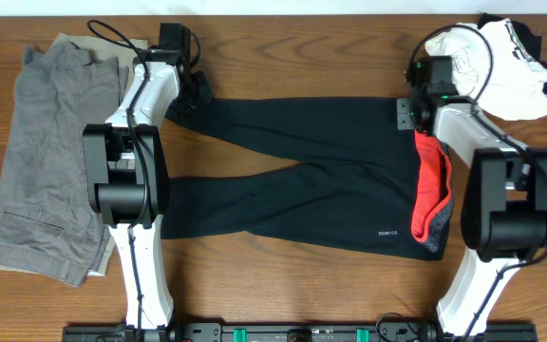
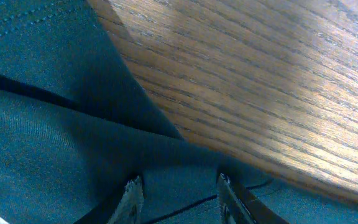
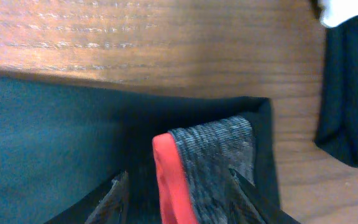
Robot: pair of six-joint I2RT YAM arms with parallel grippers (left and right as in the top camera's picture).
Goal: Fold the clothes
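The clothes are long black leggings (image 1: pixel 311 180) spread flat across the table, waist to the right, with a coral-red and grey waistband (image 1: pixel 433 195) and a small white logo. My left gripper (image 1: pixel 196 95) is at the cuff of the far leg. In the left wrist view the gripper (image 2: pixel 178 186) is part open over the black fabric (image 2: pixel 42 137) between its fingers. My right gripper (image 1: pixel 409 112) is at the far corner of the waist. In the right wrist view the gripper (image 3: pixel 178 180) is open, its jaws standing either side of the folded-over waistband (image 3: pixel 216 149).
Grey trousers (image 1: pixel 50 152) lie in a pile along the left side of the wooden table (image 1: pixel 302 47). A heap of white and black garments (image 1: pixel 501 62) sits at the far right corner, and a black piece of it (image 3: pixel 347 93) lies close to the right gripper.
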